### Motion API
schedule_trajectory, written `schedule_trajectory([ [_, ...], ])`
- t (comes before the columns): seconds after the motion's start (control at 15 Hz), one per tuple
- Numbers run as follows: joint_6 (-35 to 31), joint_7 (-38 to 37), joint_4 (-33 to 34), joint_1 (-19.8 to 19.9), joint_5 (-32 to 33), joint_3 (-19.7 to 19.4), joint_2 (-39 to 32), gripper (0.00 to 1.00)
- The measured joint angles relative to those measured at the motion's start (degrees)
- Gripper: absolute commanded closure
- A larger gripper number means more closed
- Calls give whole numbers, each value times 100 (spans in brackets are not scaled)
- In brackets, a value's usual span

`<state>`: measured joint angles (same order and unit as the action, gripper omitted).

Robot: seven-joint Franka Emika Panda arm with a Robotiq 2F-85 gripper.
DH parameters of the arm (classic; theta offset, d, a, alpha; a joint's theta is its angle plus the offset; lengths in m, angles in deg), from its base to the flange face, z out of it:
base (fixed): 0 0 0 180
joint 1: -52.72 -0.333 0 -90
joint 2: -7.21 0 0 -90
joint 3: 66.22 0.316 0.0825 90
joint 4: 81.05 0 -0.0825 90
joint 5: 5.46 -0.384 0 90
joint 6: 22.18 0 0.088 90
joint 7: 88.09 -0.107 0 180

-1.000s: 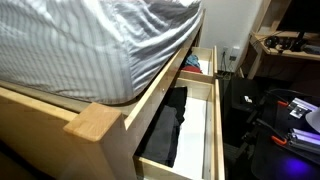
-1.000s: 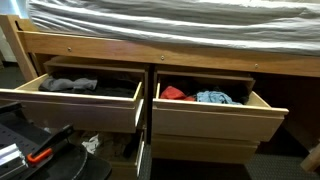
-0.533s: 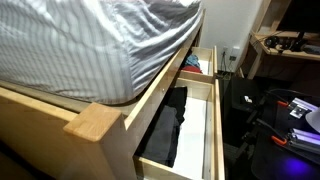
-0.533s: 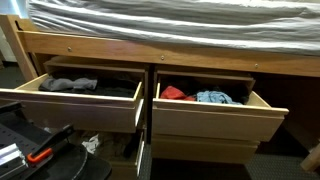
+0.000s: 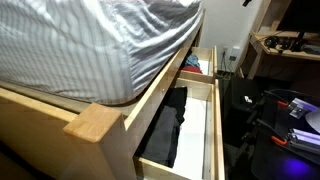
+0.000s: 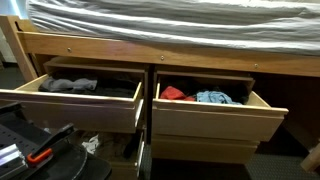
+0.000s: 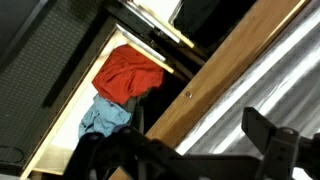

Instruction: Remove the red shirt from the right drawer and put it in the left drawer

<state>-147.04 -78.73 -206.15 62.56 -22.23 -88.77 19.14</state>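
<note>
Bed (image 5: 90, 40) with both drawers open. The right drawer (image 6: 215, 118) holds the red shirt (image 7: 128, 72), which touches a blue cloth (image 7: 105, 115). The left drawer (image 6: 70, 108) stands just beside the right drawer. The gripper (image 7: 185, 150), fingers apart and empty, hangs above the right drawer. Only the gripper has shifted since the earlier frames, so removal appears not yet begun.

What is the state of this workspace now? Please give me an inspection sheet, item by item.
surface: left drawer and right drawer both open, under the bed.
job's things: red shirt lies in the right drawer, not gripped.
clutter: blue cloth touching the red shirt; grey and dark clothes in the left drawer.
grippers: claw open, empty, apart from the red shirt.
cables: cords at the wall outlet, near the desk.
surroundings: striped sheet on the bed; desk at the side.
</note>
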Motion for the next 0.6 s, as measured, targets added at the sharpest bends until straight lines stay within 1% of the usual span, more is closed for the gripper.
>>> schedule_trajectory([
  [0.07,-398,-19,-66,32,-182,-6,-180,0],
  [0.13,-502,-14,-97,42,-201,0,-300,0],
  [0.33,-492,-15,-69,44,-201,46,-282,0],
  [0.47,-46,249,-49,45,-49,74,-264,0],
  [0.6,347,732,-51,38,-93,88,-353,0],
])
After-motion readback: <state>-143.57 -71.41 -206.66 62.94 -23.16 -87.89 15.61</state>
